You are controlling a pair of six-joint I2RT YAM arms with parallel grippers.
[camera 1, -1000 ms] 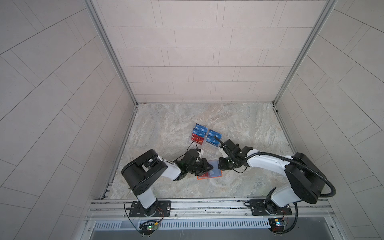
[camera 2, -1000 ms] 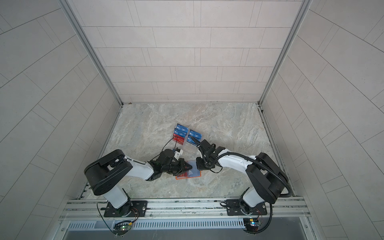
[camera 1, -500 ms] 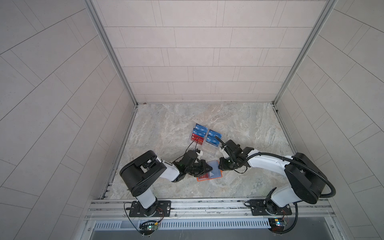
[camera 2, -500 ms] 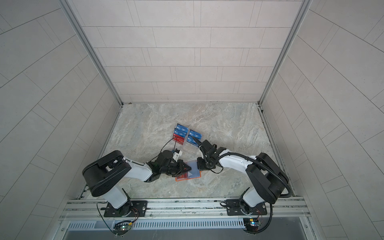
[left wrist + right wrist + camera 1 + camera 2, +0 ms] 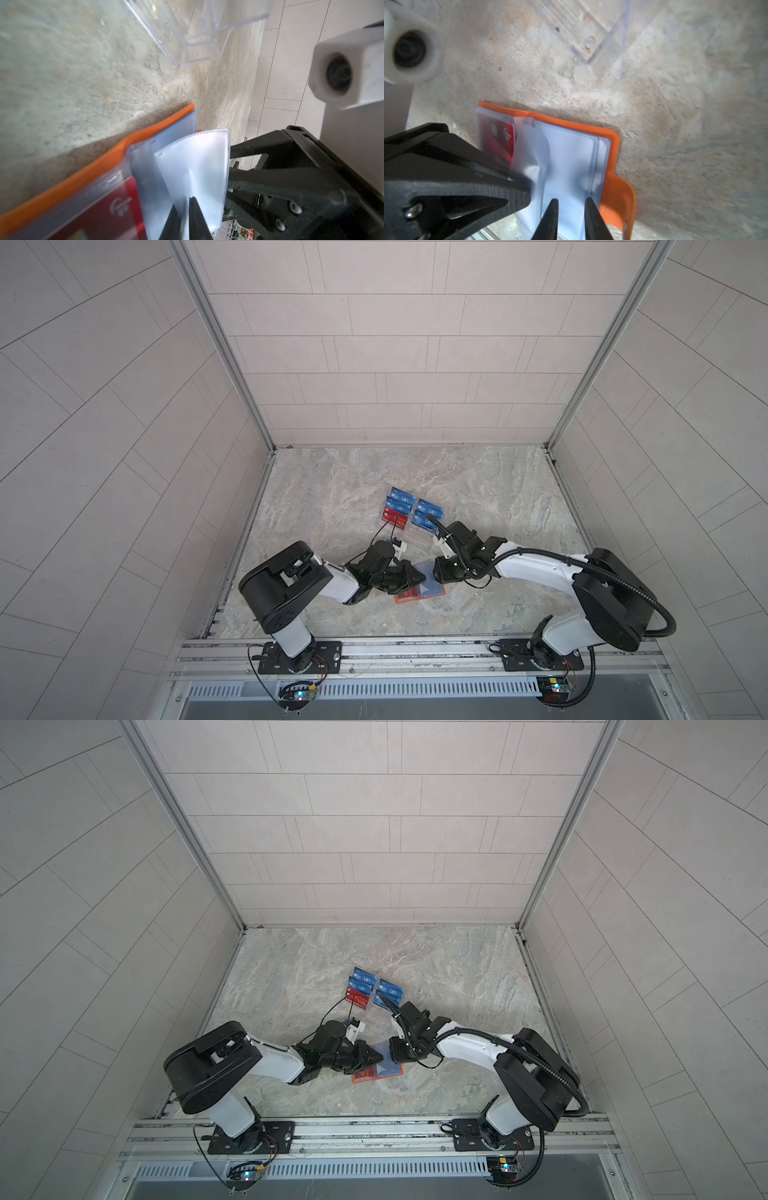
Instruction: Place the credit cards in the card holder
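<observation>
The orange card holder (image 5: 400, 600) (image 5: 356, 1080) lies open on the table between both arms. A red card (image 5: 500, 141) (image 5: 108, 207) sits in its left-hand sleeve. My left gripper (image 5: 185, 202) (image 5: 419, 577) is shut on one clear sleeve page (image 5: 197, 162), holding it up off the holder. The right gripper (image 5: 572, 199) (image 5: 437, 581) stands slightly open, its tips on the bluish right-hand sleeves (image 5: 571, 149) with nothing clamped between them. More credit cards, blue (image 5: 401, 495) (image 5: 390, 989) and red (image 5: 392, 514), stand in racks behind.
Two clear acrylic racks (image 5: 411, 539) (image 5: 197, 31) (image 5: 602, 31) stand just behind the holder, close to both wrists. Tiled walls enclose the marble table (image 5: 498, 497) on three sides. A metal rail (image 5: 415, 649) runs along the front.
The left gripper has shifted slightly toward the front with the sleeve page still in it. The right arm has shifted slightly toward the left and front.
</observation>
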